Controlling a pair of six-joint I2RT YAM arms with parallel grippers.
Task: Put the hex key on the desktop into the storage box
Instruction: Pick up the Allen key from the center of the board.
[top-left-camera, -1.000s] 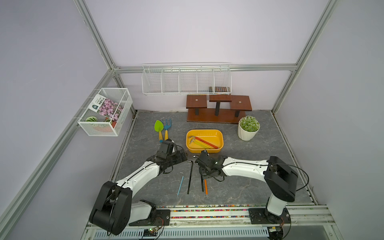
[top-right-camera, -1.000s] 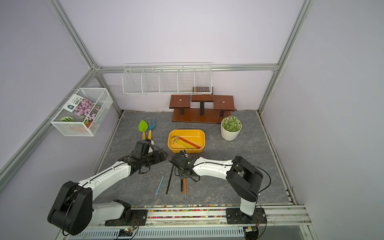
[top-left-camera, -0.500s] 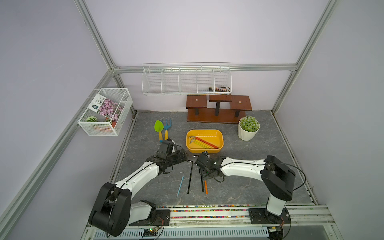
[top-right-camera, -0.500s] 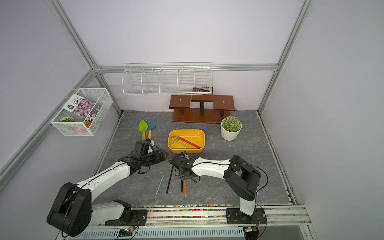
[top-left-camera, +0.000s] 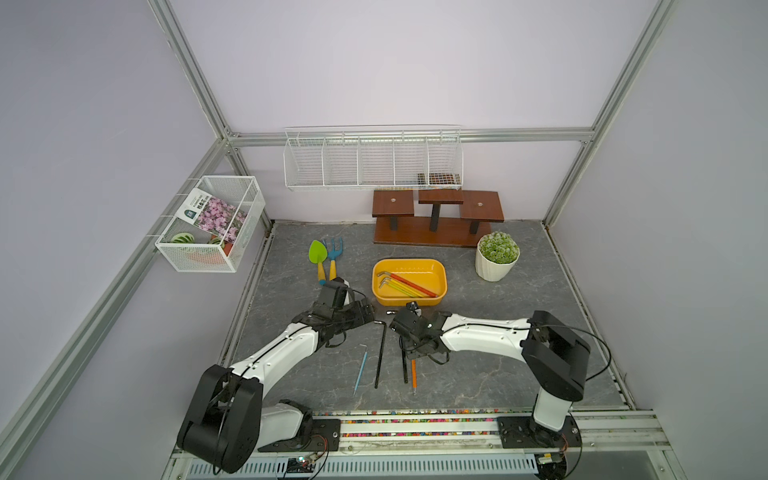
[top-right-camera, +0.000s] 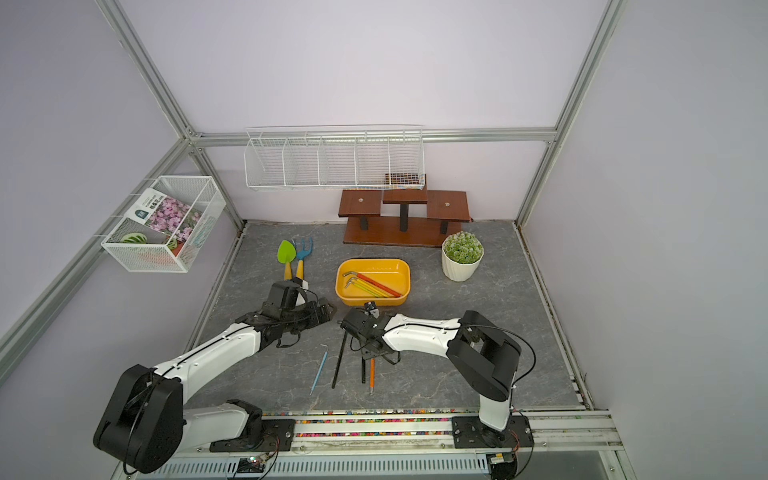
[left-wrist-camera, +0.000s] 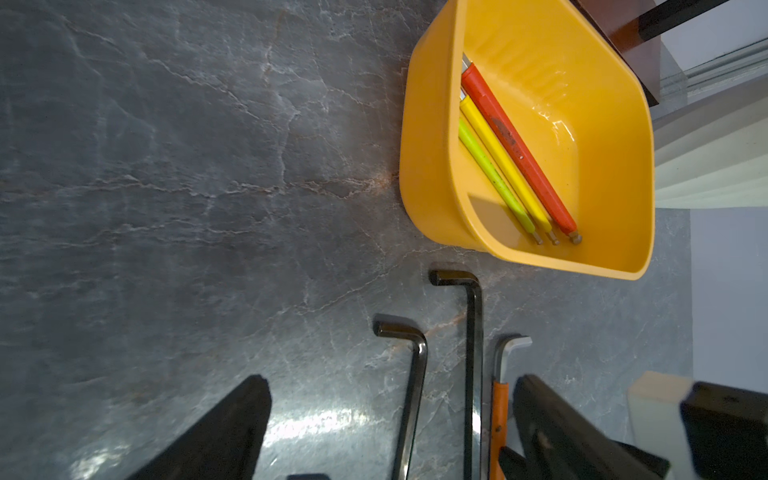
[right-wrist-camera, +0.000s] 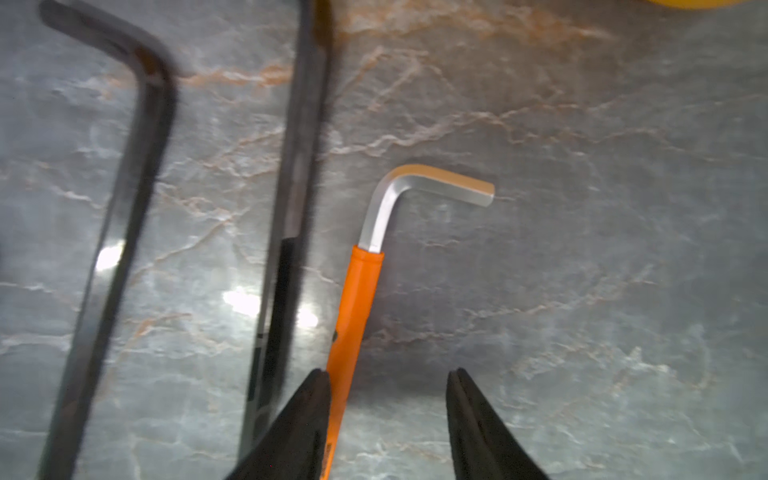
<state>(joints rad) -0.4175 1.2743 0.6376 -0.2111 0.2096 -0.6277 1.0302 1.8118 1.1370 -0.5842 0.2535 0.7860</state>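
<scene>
Three hex keys (top-left-camera: 409, 284) in storage box (top-left-camera: 428, 271); four loose keys (top-left-camera: 380, 353) on desktop (top-left-camera: 498, 365), box's 6 o'clock. Left gripper (left-wrist-camera: 391, 376), right gripper (right-wrist-camera: 387, 370) spread. Packet (top-left-camera: 216, 214) print unreadable.

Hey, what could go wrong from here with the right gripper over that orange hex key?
One: the orange hex key lies right against one finger of the open right gripper, not centred, so closing may skew or flick it. Two: a black hex key lies close alongside; that finger could catch it and drag it along.
</scene>
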